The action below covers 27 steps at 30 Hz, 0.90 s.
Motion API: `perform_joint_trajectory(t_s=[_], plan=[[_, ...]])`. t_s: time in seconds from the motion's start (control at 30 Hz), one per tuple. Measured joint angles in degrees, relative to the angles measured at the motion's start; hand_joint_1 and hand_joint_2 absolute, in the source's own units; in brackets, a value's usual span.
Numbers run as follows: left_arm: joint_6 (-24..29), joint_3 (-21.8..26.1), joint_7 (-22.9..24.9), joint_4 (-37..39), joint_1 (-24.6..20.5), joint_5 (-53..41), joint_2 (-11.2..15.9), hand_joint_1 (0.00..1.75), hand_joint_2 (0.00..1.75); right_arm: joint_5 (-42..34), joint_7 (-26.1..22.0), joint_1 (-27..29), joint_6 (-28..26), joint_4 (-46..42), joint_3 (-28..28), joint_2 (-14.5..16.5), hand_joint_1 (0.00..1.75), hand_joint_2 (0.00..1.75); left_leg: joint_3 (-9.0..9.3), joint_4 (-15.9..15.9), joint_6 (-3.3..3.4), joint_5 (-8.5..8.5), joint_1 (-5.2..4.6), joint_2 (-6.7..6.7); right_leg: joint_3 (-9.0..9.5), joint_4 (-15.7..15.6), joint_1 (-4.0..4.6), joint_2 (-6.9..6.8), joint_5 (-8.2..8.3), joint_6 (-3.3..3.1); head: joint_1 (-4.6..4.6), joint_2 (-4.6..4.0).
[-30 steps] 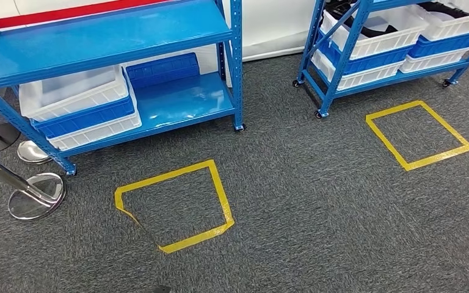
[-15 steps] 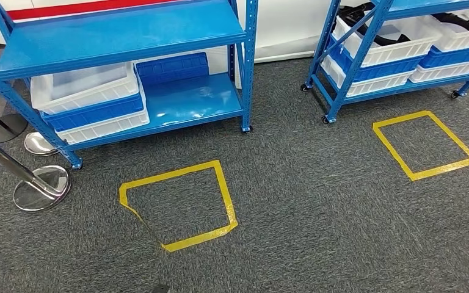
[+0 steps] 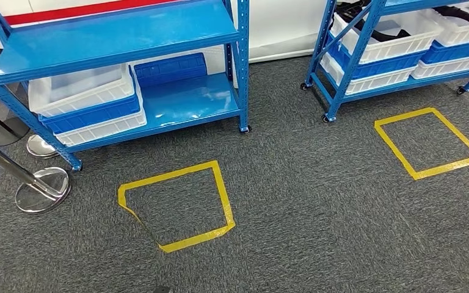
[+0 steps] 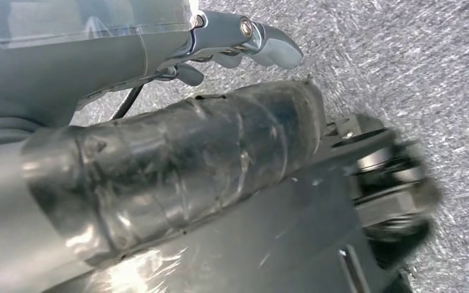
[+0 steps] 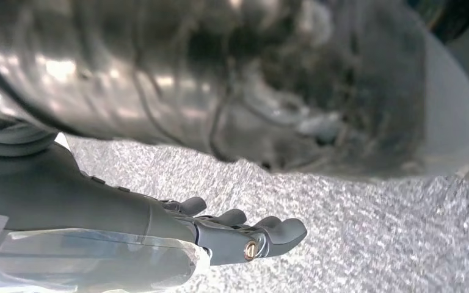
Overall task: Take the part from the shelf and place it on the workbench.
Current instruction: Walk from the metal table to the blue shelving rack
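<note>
Two blue shelf racks stand ahead on grey carpet in the head view. The right rack [image 3: 344, 58] carries stacked white and blue bins, and the upper white bin holds dark parts [image 3: 386, 35]. The left rack [image 3: 116, 33] holds an empty-looking white bin [image 3: 79, 91] on stacked bins and a blue bin [image 3: 171, 68] at the back. My left hand [image 4: 238, 43] hangs over the carpet, holding nothing, fingers loosely extended. My right hand [image 5: 232, 235] hangs the same way, with nothing in it.
Two yellow tape squares mark the carpet: one [image 3: 225, 195] in front of the left rack, the other [image 3: 450, 167] in front of the right rack. Two chrome stanchion bases [image 3: 41, 189] with slanted poles stand at the far left.
The whole head view has shifted a little, so the camera moved; the racks sit slightly further right in the picture. Nothing on the shelves has moved.
</note>
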Motion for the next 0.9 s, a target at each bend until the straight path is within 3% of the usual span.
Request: perform_joint_trajectory(t_s=[0.07, 0.1, 0.17, 0.23, 0.3, 0.37, 0.4, 0.43, 0.47, 0.57, 0.63, 0.7, 0.77, 0.9], plan=[[0.00, 0.00, -0.09, 0.00, -0.15, 0.01, 0.03, 0.00, 0.00, 0.00, 0.00, -0.06, 0.01, -0.01, 0.00, 0.07, 0.00, 0.00, 3.23, -6.83, 1.10, 2.49, -0.59, 0.17, 0.08, -0.06, 0.18, 0.00, -0.04, 0.11, 0.03, 0.00], [-0.02, 0.00, -0.15, 0.00, -0.21, 0.07, 0.05, 0.00, 0.00, 0.00, 0.00, -0.09, 0.01, -0.01, 0.00, 0.11, 0.00, 0.00, 4.05, -8.68, 1.42, 2.79, -0.86, 0.24, 0.05, -0.15, 0.17, -0.03, -0.01, 0.29, 0.06, 0.00], [-0.06, 0.00, -0.25, 0.00, -0.20, 0.28, 0.07, 0.00, 0.00, 0.00, 0.00, -0.14, 0.02, -0.01, 0.00, 0.15, 0.00, 0.00, 4.44, -9.83, 1.61, 2.72, -1.13, 0.18, 0.08, -0.55, 0.06, -0.10, 0.16, 0.91, 0.04, 0.00], [-0.10, 0.00, -0.38, 0.00, -0.04, 0.45, 0.07, 0.00, 0.00, 0.00, 0.00, -0.14, 0.04, -0.01, 0.00, 0.16, 0.00, 0.00, 5.03, -10.97, 1.79, 3.28, -0.80, 0.13, 0.19, -0.32, 0.03, -0.12, -0.21, 1.58, 0.08, 0.00], [-0.12, 0.00, -0.53, 0.00, -0.04, 0.49, 0.05, 0.00, 0.00, -0.01, 0.00, -0.13, 0.05, 0.00, 0.00, 0.14, 0.00, 0.00, 5.63, -12.04, 2.09, 3.82, -0.48, 0.18, -1.41, 3.39, 0.08, 0.00, -2.64, 2.00, 0.29, 0.00], [-0.19, 0.00, -0.63, 0.00, -0.09, 0.53, 0.03, 0.00, 0.00, -0.02, 0.00, -0.11, 0.07, 0.00, 0.01, 0.13, 0.00, 0.00, 5.67, -12.15, 2.37, 3.84, -0.56, 0.19, -4.69, 9.95, 0.05, 0.08, -5.90, 2.22, 0.43, 0.00], [-0.24, 0.00, -0.65, 0.00, -0.06, 0.58, 0.02, 0.00, 0.00, -0.04, 0.01, -0.08, 0.08, 0.00, 0.02, 0.13, 0.00, 0.00, 5.65, -12.09, 2.41, 3.79, -0.57, 0.17, -5.93, 12.33, -0.02, 0.08, -6.54, 2.34, 0.44, 0.00], [-0.32, 0.00, -0.68, 0.00, 0.00, 0.65, 0.00, 0.00, 0.00, -0.07, 0.03, -0.05, 0.10, 0.00, 0.03, 0.13, 0.00, 0.00, 5.65, -11.98, 2.40, 3.71, -0.56, 0.13, -6.34, 12.97, -0.11, 0.07, -6.12, 2.44, 0.44, 0.00], [-0.39, 0.00, -0.72, 0.00, 0.04, 0.72, -0.02, 0.00, 0.00, -0.09, 0.05, -0.03, 0.11, 0.00, 0.04, 0.12, 0.00, 0.00, 5.65, -11.81, 2.32, 3.61, -0.53, 0.05, -5.76, 11.62, -0.20, 0.07, -4.71, 2.52, 0.46, 0.00], [-0.50, 0.00, -0.86, 0.00, 0.05, 0.87, -0.08, 0.00, 0.00, -0.22, 0.20, -0.11, 0.21, 0.01, 0.05, 0.05, 0.00, 0.00, 5.58, -10.92, 1.70, 3.02, -0.53, -0.18, -1.02, 1.76, -0.28, 0.13, 0.22, 2.27, 0.47, 0.00], [-0.50, 0.00, -0.95, 0.00, 0.00, 0.89, -0.09, 0.00, 0.00, -0.31, 0.32, -0.18, 0.33, 0.01, 0.07, 0.02, 0.00, 0.00, 5.44, -10.55, 1.12, 2.79, -0.68, -0.19, 0.06, -0.81, -0.11, 0.22, 0.63, 1.73, 0.38, 0.00], [-0.50, 0.00, -1.07, 0.00, -0.02, 0.93, -0.09, 0.00, 0.00, -0.39, 0.49, -0.17, 0.37, 0.01, 0.08, 0.03, 0.00, 0.00, 5.42, -10.60, 0.55, 2.79, -0.73, -0.20, -0.01, -0.97, -0.12, 0.21, 0.80, 1.09, 0.37, 0.00], [-0.50, 0.00, -1.17, 0.00, 0.01, 1.01, -0.09, 0.00, 0.00, -0.52, 0.74, -0.14, 0.38, 0.04, 0.09, 0.01, 0.00, 0.00, 4.83, -9.28, -0.09, 1.76, -0.62, -0.13, 0.12, -1.38, -0.32, 0.13, 1.05, 0.38, 0.22, 0.00], [-0.56, 0.00, -1.31, 0.00, 0.07, 1.22, -0.09, 0.00, 0.00, -0.79, 1.07, -0.17, 0.80, 0.08, 0.09, -0.01, 0.00, 0.00, -1.17, 3.06, -1.22, -4.23, -0.13, 0.02, 0.02, -1.56, -0.37, -0.01, 1.18, -0.29, -0.22, 0.00]])
